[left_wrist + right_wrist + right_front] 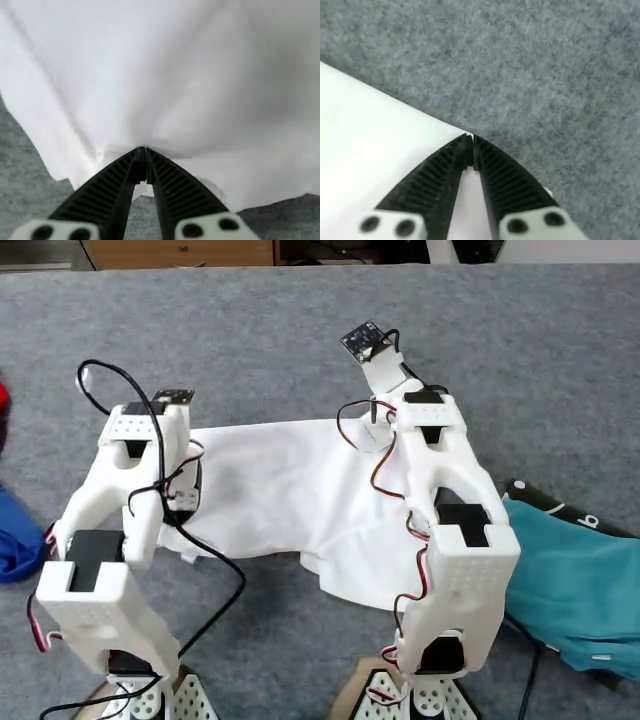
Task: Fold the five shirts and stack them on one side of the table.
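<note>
While arms [440, 510] hide its edges, white shirt [290, 490] | left pincer [142, 150] clamps it | right pincer [471, 137] clamps corner

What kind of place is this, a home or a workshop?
Probably a robot test bench in a lab or workshop: two white arms with loose wires at a grey felt-covered table, a white shirt under them, a teal shirt beside.

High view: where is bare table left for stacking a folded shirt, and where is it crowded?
Free: the wide grey strip beyond the white shirt, and the far right corner past the teal shirt. Crowded: the near edge, with both arms and cables; the blue shirt lies at the left edge.
</note>
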Tool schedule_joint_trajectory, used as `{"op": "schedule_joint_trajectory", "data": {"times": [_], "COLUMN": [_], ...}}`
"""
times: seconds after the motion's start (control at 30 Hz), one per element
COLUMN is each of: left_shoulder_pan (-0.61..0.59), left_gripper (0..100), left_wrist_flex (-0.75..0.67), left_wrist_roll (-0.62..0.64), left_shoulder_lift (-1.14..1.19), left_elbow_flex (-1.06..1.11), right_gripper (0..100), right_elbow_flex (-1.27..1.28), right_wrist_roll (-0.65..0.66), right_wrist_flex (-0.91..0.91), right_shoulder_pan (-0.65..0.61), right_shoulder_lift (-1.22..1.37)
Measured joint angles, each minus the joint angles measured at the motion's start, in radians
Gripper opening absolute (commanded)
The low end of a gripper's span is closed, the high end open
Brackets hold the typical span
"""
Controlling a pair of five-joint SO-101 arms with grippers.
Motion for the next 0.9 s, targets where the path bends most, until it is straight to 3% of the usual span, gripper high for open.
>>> {"op": "schedule_joint_trajectory", "data": {"times": [0.5, 0.67, 0.9], "left_shoulder_pan": [-0.006, -0.006, -0.006], "left_gripper": [2, 2, 2], "left_wrist_flex": [-0.002, 0.018, 0.084], "left_wrist_roll": [-0.127, -0.126, -0.052], "left_shoulder_lift": [-0.310, -0.399, -0.497], "left_elbow_flex": [0.388, 0.353, 0.048], "right_gripper": [1.6, 1.5, 1.5], "right_elbow_flex": [0.000, -0.012, -0.012], "right_wrist_roll": [0.005, 0.005, 0.005], "right_wrist_flex": [0.002, 0.061, 0.172], "right_shoulder_pan": [0.000, 0.000, 0.005], "right_shoulder_lift": [0.000, -0.008, -0.161]}}
